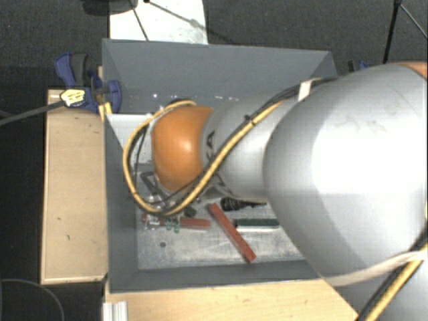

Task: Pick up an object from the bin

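The grey metal bin (122,246) has a pale, scuffed floor with steep walls around it. Low over the left part of that floor, close to the left wall, sits the gripper (158,217). Most of it lies under the arm's rounded orange wrist cover (177,146), so whether it is open or closed, and whether it has hold of anything, cannot be told. A yellow cable (200,179) loops around the cover and runs back along the arm.

Just at the gripper's near edge is a small dark green piece (174,227), too small to identify. Touching or just beside it on the right lies a short flat red-brown strip (194,224), lying roughly level on the floor. These 2 things are the nearest to the gripper.

Further right, a long flat red-brown stick (232,233) slants across the floor, its far end up under the arm and its near end toward the bin's near wall. Beside its far end is a black object (234,206), mostly hidden by the arm. Right of the stick lies a slim dark green pen-like rod (257,224), partly under the broad silver arm (334,179), which covers the right side of the bin.
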